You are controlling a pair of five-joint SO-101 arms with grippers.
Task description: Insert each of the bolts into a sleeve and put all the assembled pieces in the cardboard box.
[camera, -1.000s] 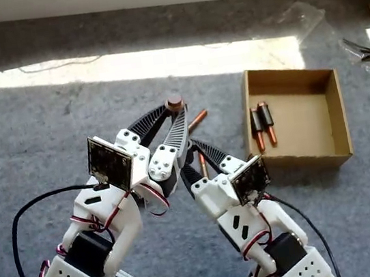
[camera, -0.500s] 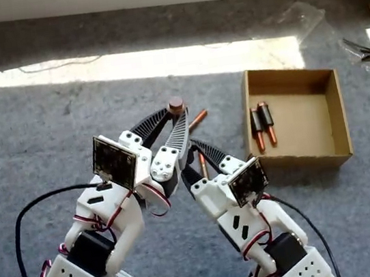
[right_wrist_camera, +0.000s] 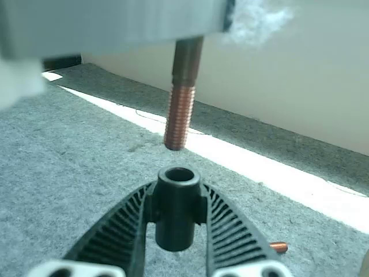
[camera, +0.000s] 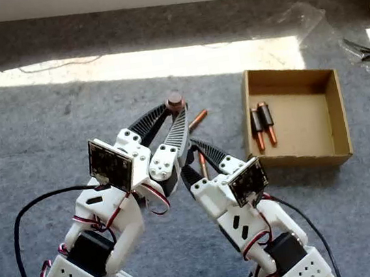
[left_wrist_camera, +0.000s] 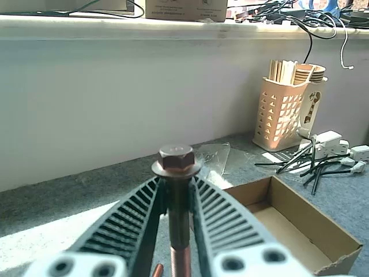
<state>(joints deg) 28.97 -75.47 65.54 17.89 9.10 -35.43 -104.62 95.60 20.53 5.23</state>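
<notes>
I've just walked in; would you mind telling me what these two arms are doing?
They are partway through one assembly. The left gripper holds a bolt upright, head up, and the right gripper holds a black sleeve, opening up, right beneath it. The threaded tip hangs just above the opening, not yet in. Two assembled pieces lie in the box, and two spare bolts lie on the carpet.
</notes>
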